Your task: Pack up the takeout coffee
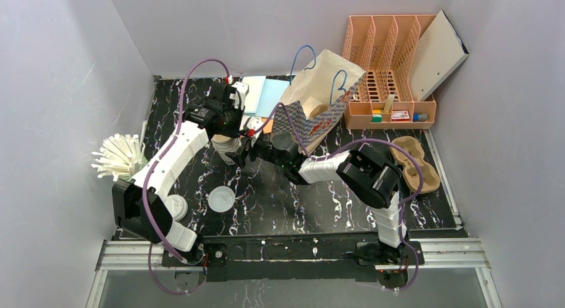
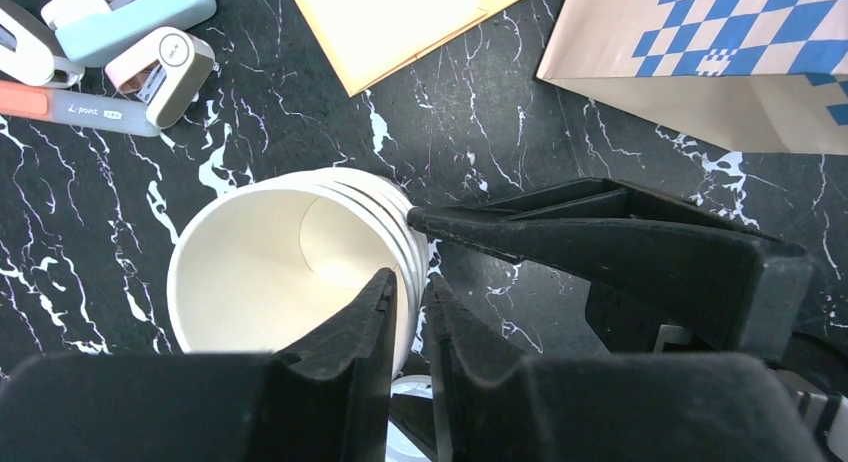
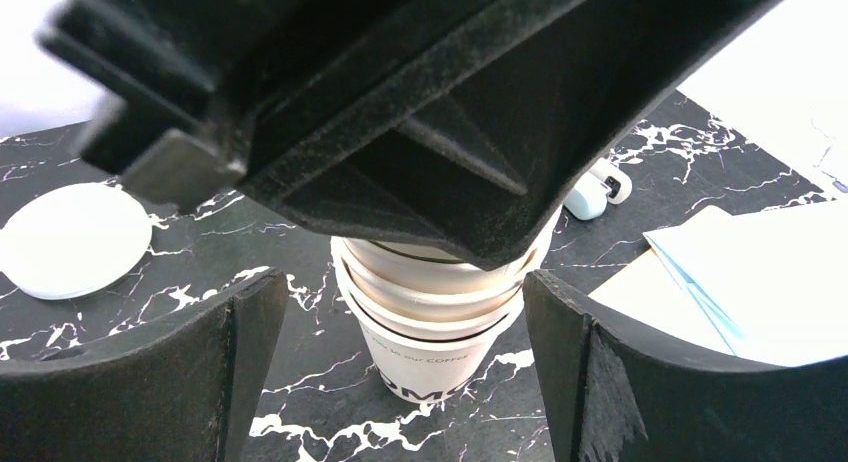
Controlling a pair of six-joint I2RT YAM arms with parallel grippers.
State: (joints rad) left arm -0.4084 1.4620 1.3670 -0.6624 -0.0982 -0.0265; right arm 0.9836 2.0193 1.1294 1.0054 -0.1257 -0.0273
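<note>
Cream cup stack [image 2: 250, 272] empty; L fingers [image 2: 350, 352] pinch rim.

Stacked cream cups [image 3: 440, 312] stand between wide-apart jaws; white lid [image 3: 75, 237] at left.

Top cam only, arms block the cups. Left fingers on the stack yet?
Observer: Yes. In the left wrist view the left fingers straddle the rim of the stack, one inside and one outside, and appear to pinch it.
Operator: Right side?
Observer: In the right wrist view the right fingers stand wide on either side of the stack, lower down. There's a gap on the left side, so no grip.
Operator: How many cups in it?
Observer: At least three nested rims show in both wrist views. I can't give an exact count.
</note>
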